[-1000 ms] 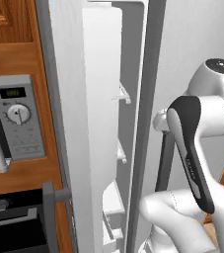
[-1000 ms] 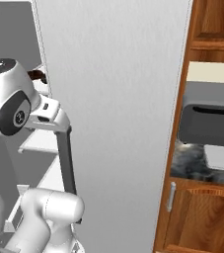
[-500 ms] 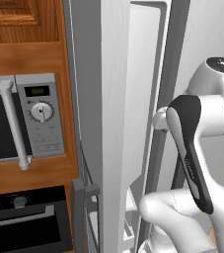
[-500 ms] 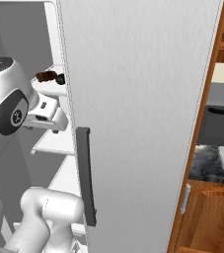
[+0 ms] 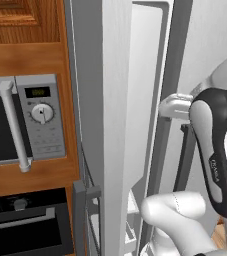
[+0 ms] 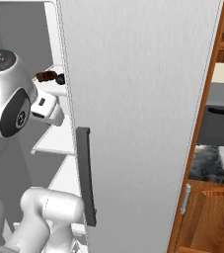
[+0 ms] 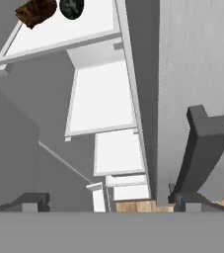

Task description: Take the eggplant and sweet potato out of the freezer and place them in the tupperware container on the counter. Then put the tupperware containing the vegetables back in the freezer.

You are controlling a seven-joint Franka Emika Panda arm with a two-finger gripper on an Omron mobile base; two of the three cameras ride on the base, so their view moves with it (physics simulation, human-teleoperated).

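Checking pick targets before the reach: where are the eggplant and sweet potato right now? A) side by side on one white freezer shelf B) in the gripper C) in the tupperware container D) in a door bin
A: the hand view shows the sweet potato and the eggplant lying next to each other on the same white freezer shelf, with nothing between the fingertips of the open gripper.

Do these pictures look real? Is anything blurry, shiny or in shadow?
Hand view: flat rendered light, soft edges, the sweet potato and eggplant cut off at the top edge, a faint gleam on the eggplant, steep perspective down the freezer shelves. Right base view: the freezer interior is dim grey beside the evenly lit door. Left base view: no glare, slight softness.
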